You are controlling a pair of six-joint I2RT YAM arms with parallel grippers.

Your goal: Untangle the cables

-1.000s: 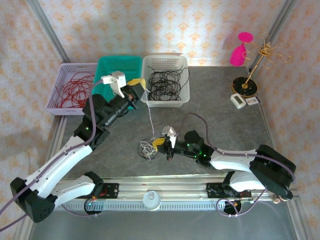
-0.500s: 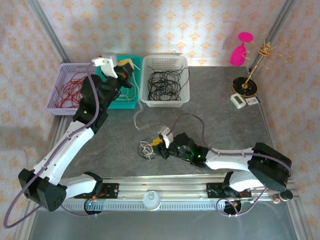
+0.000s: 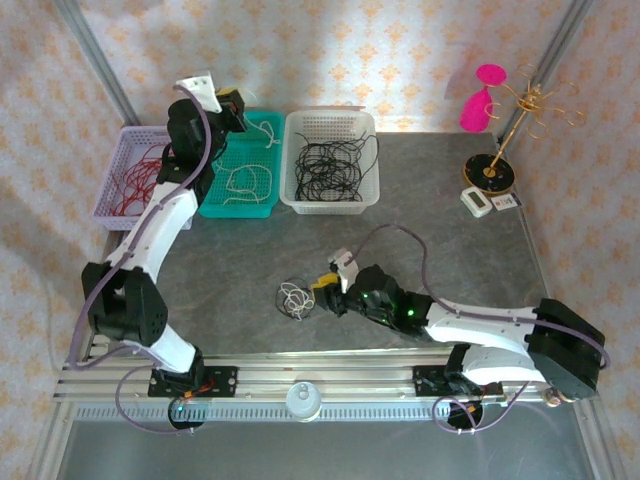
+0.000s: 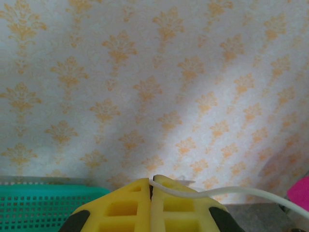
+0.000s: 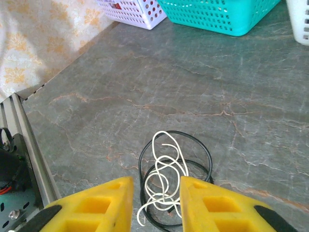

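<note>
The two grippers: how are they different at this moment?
The left gripper is pinched shut on a white cable, up high above the teal basket; the right gripper is open, low over the tangled clump on the table. Both have yellow fingers.

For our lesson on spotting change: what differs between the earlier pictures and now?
The left claw, shut on a white cable, swung back over the teal basket, laying the cable's length inside. The right claw opened above the clump. The clump stayed put.
</note>
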